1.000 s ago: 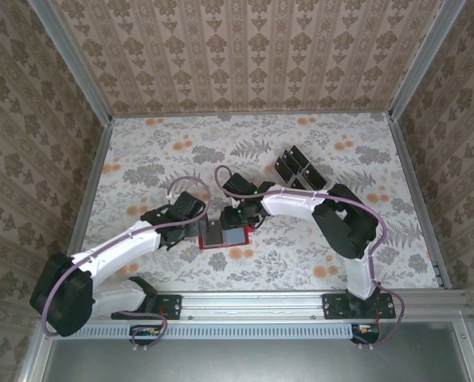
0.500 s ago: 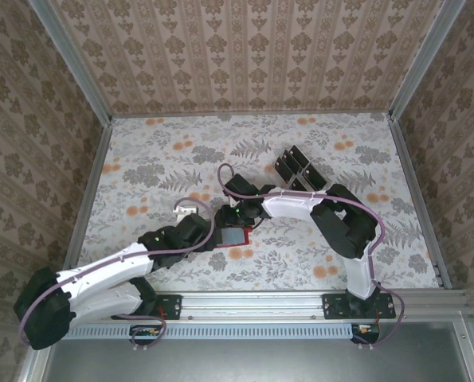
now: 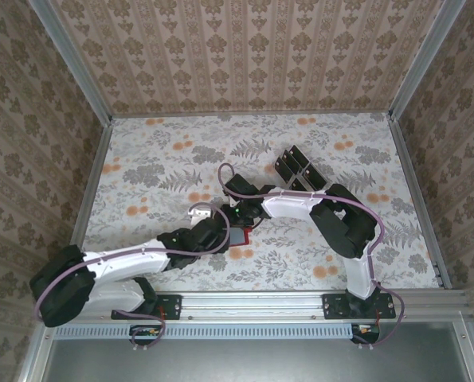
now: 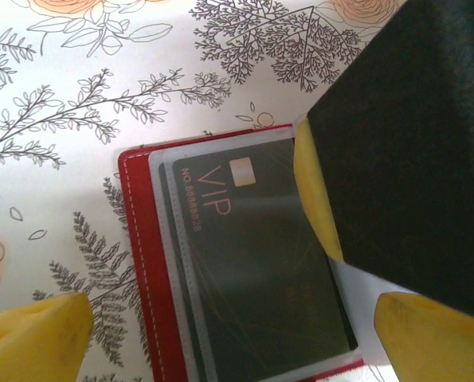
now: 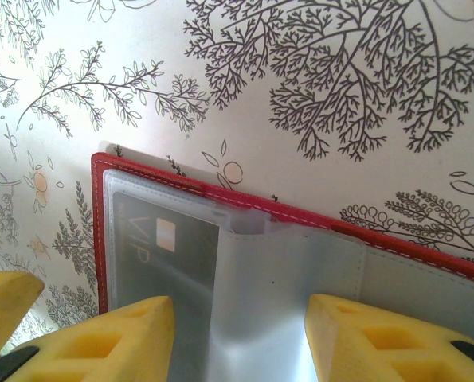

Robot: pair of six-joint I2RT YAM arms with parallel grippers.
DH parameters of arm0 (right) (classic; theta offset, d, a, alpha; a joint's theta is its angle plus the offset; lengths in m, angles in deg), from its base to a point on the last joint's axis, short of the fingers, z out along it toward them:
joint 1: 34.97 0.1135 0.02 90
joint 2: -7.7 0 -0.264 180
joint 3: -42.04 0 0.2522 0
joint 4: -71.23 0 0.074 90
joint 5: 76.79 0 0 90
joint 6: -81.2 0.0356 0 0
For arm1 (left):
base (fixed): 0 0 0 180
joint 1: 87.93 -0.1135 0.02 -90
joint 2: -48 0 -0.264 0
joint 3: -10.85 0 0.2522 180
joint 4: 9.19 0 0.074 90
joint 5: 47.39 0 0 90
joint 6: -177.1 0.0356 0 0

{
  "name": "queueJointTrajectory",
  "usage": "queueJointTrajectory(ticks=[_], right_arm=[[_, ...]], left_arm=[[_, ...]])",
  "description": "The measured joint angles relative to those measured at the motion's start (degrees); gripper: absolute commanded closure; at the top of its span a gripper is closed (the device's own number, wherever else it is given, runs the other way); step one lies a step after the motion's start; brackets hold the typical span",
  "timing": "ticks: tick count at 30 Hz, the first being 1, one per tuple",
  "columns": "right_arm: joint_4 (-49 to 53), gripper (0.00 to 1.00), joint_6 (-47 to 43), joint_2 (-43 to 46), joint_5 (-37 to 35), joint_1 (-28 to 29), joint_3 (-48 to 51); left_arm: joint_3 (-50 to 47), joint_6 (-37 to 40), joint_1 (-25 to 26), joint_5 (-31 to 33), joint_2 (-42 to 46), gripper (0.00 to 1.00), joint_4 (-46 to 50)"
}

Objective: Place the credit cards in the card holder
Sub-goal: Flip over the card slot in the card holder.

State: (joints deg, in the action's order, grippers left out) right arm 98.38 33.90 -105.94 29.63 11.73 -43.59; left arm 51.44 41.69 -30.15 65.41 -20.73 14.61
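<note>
My left gripper [image 4: 233,334], jaws apart, hovers over the red stitched folding wallet [image 4: 137,239], open on the floral-print table [image 4: 61,95]. My right gripper [image 5: 248,334], jaws apart, straddles its clear plastic sleeve [image 5: 284,270], which holds a thin black VIP card [image 4: 260,270]. Risk: crowded fingers colliding and dragging the wallet. In the left wrist view the right gripper hides the wallet's other half.

The floral-print surface [image 3: 149,163] carries the open red card holder [image 4: 138,247], lying flat near its middle, and a small rack of black credit cards [image 3: 298,169] farther back right.
</note>
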Motion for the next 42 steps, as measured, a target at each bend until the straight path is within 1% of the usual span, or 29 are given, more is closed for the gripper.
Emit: queueJointTrajectory(ticks=[6, 19, 29, 35, 42], right_arm=[[-0.02, 0.50, 0.00, 0.00, 0.02, 0.00, 0.00], [0.04, 0.49, 0.20, 0.42, -0.07, -0.07, 0.04], [-0.17, 0.49, 2.54, 10.08, -3.13, -0.07, 5.90], [-1.44, 0.49, 4.09, 9.79, -3.10, -0.07, 8.50], [-3.56, 0.49, 4.96, 6.43, -2.84, -0.07, 8.57]], left_arm=[[2.08, 0.13, 0.13, 0.74, -4.61, 0.00, -1.55], [2.10, -1.68, 0.70, 2.75, -8.81, 0.00, -1.05], [1.29, -3.74, 0.72, 3.43, -8.81, 0.00, -1.14], [1.20, -4.00, 0.74, 3.52, -8.79, 0.00, -1.16], [0.92, -4.15, 0.74, 3.72, -8.41, 0.00, -1.11]])
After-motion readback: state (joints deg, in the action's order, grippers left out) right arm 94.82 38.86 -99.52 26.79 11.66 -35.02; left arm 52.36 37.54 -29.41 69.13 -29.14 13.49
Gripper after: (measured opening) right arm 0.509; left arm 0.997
